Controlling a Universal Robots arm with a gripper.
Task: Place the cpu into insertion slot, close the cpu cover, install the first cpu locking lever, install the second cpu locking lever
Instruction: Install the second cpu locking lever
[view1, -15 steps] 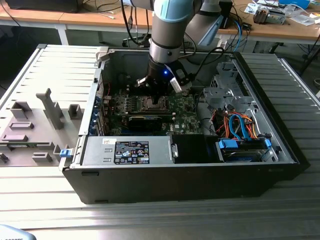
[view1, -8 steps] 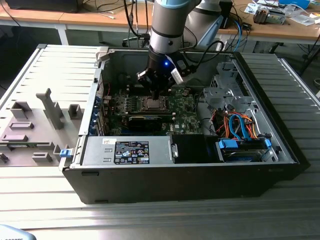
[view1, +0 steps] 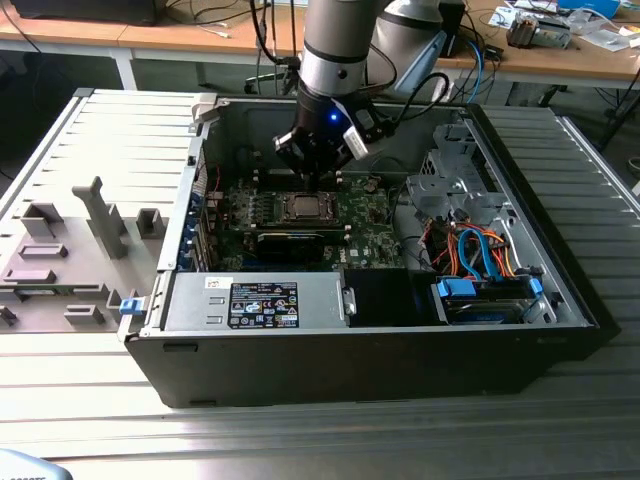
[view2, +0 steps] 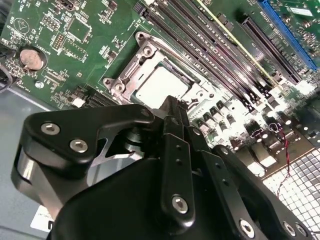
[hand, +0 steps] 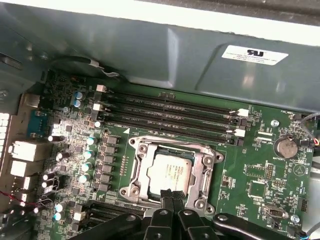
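Observation:
Inside the open computer case (view1: 560, 300), the cpu (hand: 167, 172) lies flat in the insertion slot (view1: 284, 207), its silver-grey top showing in both wrist views (view2: 159, 86). The cpu cover (hand: 206, 167), a thin silver frame, appears to lie down around the chip. I cannot make out the locking levers. My gripper (hand: 172, 194) hangs just over one edge of the socket, shut with nothing between its black fingers (view2: 172, 112). Whether the tips touch the chip or the frame I cannot tell. In the exterior view my gripper (view1: 318, 178) sits directly above the socket.
Long black memory slots (hand: 170, 112) run beside the socket, and a coin battery (hand: 286, 146) sits on the green board. A long black card (view1: 290, 243), a labelled power supply (view1: 265, 303) and a drive bay with blue and orange cables (view1: 480, 260) crowd the case. A grey fixture tray (view1: 60, 260) lies at the exterior view's left.

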